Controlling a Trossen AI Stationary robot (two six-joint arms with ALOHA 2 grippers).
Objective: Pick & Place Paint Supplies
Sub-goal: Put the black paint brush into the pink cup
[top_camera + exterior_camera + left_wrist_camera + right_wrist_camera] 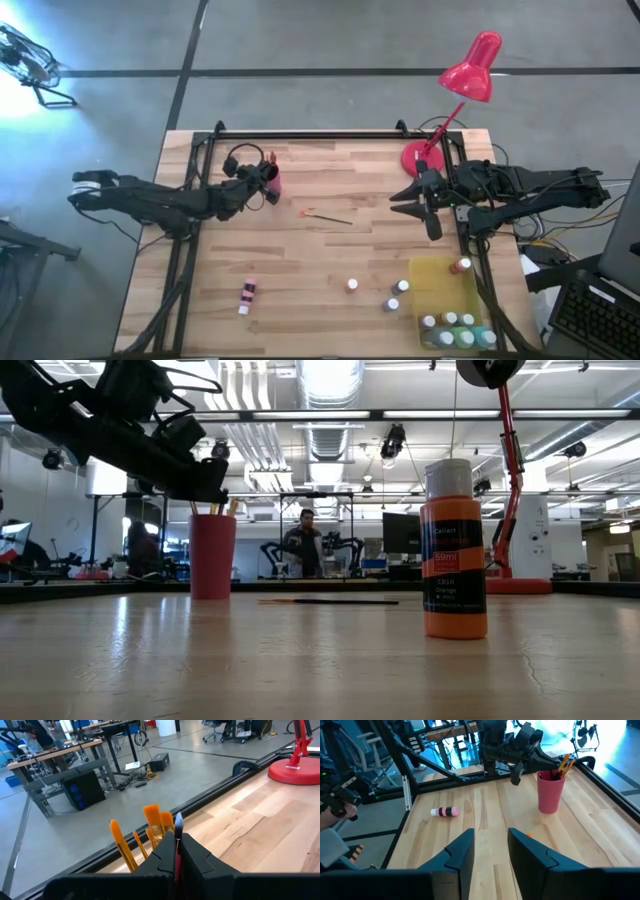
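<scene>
The big wooden table (300, 260) is holding everything. The red lamp (462, 85) is standing at its far right corner, and the flat yellow tray (440, 283) is sitting at the near right corner with a row of small paint bottles (458, 322) along its near end.

The left gripper (262, 178) is hanging right over the pink cup (272, 184) at the back left. Its fingers are pinching shut on a thin brush (177, 840), with the bristles poking up past them. Orange brushes (150, 827) are already standing in the cup.

The right gripper (425, 205) is waiting above the right side of the table, near the lamp's base. Its fingers are partly apart and holding nothing.

More things are lying loose. One paintbrush (325, 215) is lying flat in the middle of the table. A pink bottle (246, 295) is lying on its side near the front left. A few small bottles (395, 292) are standing just beside the tray, and an orange bottle (453, 550) is standing close to the low camera.

What could go wrong: if the left gripper is letting go while the brush is tilting or off to one side, the brush could be hitting the rim or the other brushes and falling onto the table. Pushing down too hard could be tipping the light cup over.
</scene>
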